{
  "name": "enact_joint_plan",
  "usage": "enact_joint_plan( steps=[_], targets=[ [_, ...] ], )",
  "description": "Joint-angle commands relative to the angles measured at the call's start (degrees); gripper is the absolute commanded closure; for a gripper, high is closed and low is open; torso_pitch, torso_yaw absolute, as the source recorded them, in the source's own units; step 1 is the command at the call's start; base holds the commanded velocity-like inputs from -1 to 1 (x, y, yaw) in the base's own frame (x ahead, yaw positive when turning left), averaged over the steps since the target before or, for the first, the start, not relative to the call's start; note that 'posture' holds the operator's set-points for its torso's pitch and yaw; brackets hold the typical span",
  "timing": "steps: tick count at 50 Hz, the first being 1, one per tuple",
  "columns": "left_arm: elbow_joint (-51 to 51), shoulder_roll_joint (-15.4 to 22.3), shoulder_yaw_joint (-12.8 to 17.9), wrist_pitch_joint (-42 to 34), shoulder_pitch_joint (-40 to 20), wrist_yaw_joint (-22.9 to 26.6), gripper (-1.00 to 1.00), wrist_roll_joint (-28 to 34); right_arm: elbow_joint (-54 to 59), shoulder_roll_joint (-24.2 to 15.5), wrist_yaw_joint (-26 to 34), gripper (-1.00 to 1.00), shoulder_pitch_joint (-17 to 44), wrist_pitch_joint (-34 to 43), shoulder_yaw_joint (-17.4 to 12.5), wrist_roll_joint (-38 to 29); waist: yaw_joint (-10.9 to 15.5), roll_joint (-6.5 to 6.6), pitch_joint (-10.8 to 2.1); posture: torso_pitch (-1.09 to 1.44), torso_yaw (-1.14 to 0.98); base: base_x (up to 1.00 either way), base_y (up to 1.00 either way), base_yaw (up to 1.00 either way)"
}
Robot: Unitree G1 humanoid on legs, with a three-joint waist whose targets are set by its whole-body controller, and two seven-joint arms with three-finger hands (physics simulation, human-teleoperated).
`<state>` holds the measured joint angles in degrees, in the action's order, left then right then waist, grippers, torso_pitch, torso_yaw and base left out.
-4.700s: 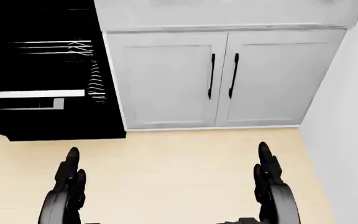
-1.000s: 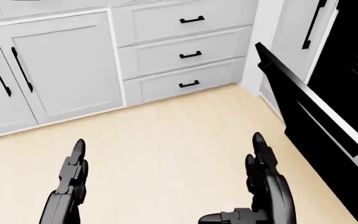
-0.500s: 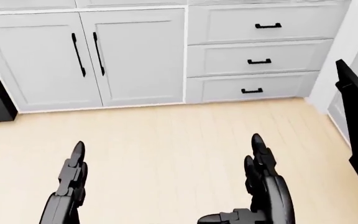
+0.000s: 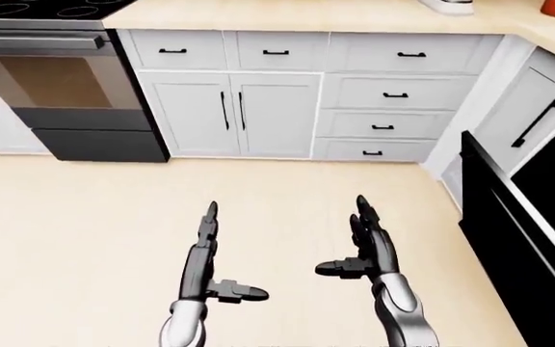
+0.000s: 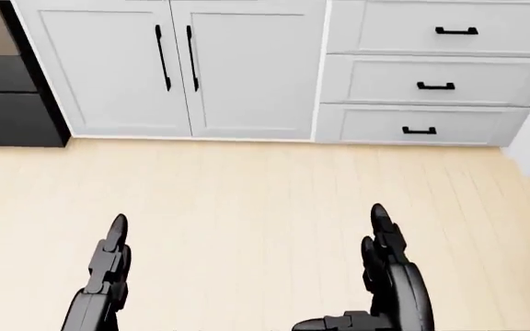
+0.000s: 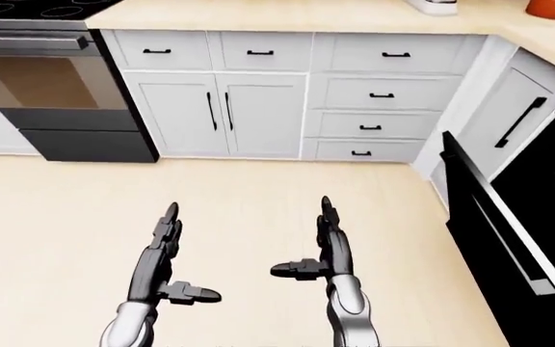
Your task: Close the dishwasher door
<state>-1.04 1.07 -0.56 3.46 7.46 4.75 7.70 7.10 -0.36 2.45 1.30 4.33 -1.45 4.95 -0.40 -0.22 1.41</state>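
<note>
— Pale floorboards point(image 4: 85, 217) run to white cabinets point(image 4: 229, 116) under the worktop's near edge. Where's the dishwasher door point(image 4: 509, 238)?

— Left-eye view: right edge, hanging half open below the worktop's right corner.

— Head view?

— Only my left hand point(image 5: 104, 276) and right hand point(image 5: 394, 276), fingers straight, gripping nothing (door missing). I'd turn right, then push.

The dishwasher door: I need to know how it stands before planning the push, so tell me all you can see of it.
The dishwasher door is a flat, glossy black panel at the right edge of both eye views, hanging partly open and tilted out from the dark opening. A pale silvery strip runs along its inner face. It sits beside white cabinets at the counter's corner. Nothing touches it: the right hand and the left hand hover open over the wooden floor, well apart from it. The head view does not show it.
</note>
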Motion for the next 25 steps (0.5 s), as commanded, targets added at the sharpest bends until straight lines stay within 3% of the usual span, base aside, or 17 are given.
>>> enact_joint_plan(
  steps=[1, 4, 5, 7, 10, 14, 15, 16, 17, 19, 25],
  targets=[
    [-2.9, -0.1, -0.4, 2.2, -1.1, 0.0, -1.0, -0.1, -2.8, -0.2, 0.2, -1.0, 1.2, -2.3, -0.2, 0.3, 0.0, 0.17, -1.21, 0.0, 0.0, 0.0, 0.0, 0.0],
    [-3.0, -0.1, -0.4, 2.2, -1.0, 0.0, -1.0, -0.1, -3.0, -0.2, 0.4, -1.0, 1.1, -2.2, -0.3, 0.6, 0.4, 0.0, -1.51, 0.0, 0.0, 0.0, 0.0, 0.0],
    [-3.1, -0.1, -0.4, 2.2, -0.9, 0.0, -1.0, -0.1, -2.8, -0.2, 0.4, -1.0, 1.2, -2.2, -0.3, 0.5, 0.4, 0.34, -2.46, 0.0, 0.0, 0.0, -0.16, 0.0],
    [-3.4, -0.1, -0.5, 2.2, -0.8, 0.0, -1.0, -0.1, -2.5, -0.2, 0.4, -1.0, 1.3, -2.3, -0.3, 0.6, 0.8, 1.52, -1.15, 0.0, 0.0, 0.0, -0.22, 0.0],
    [-3.4, -0.1, -0.4, 2.2, -0.8, -0.1, -1.0, 0.0, -2.9, -0.2, 0.3, -1.0, 1.2, -2.0, -0.2, 0.5, 0.9, 1.84, -1.57, 0.0, 0.0, 0.0, -0.22, 0.0],
    [-3.2, -0.1, -0.4, 2.3, -0.9, -0.1, -1.0, 0.0, -2.9, -0.1, 0.3, -1.0, 1.0, -2.2, -0.2, 0.7, 1.0, -0.5, -0.88, 0.0, 0.0, 0.0, -0.22, 0.0],
    [-3.1, -0.1, -0.4, 2.3, -0.9, -0.1, -1.0, 0.0, -3.1, -0.1, 0.3, -1.0, 0.9, -2.2, -0.3, 0.7, 0.9, -1.84, -0.93, 0.0, 0.0, 0.0, -0.22, 0.0],
    [-3.1, -0.1, -0.4, 2.3, -0.9, 0.0, -1.0, 0.0, -3.2, -0.1, 0.3, -1.0, 0.8, -2.1, -0.2, 0.7, 0.7, -4.1, -1.55, 0.0, 0.0, 0.0, -0.22, 0.0],
    [-3.1, -0.1, -0.4, 2.3, -0.9, 0.0, -1.0, 0.0, -3.3, -0.1, 0.2, -1.0, 0.9, -2.0, -0.2, 0.7, 0.2, -2.31, -1.0, 0.0, 0.0, 0.0, -0.29, 0.0],
    [-3.2, -0.1, -0.4, 2.3, -0.9, 0.0, -1.0, -0.1, -3.0, -0.1, 0.2, -1.0, 0.9, -2.1, -0.2, 0.7, 0.4, -1.94, -0.32, 0.0, 0.0, 0.0, -0.32, 0.0],
    [-3.5, -0.1, -0.4, 2.2, -0.7, 0.1, -1.0, -0.2, -3.0, -0.1, 0.2, -1.0, 1.3, -1.7, -0.1, 0.6, 1.0, 1.46, 0.43, 0.0, 0.0, 0.0, -0.32, 0.0]
  ],
)
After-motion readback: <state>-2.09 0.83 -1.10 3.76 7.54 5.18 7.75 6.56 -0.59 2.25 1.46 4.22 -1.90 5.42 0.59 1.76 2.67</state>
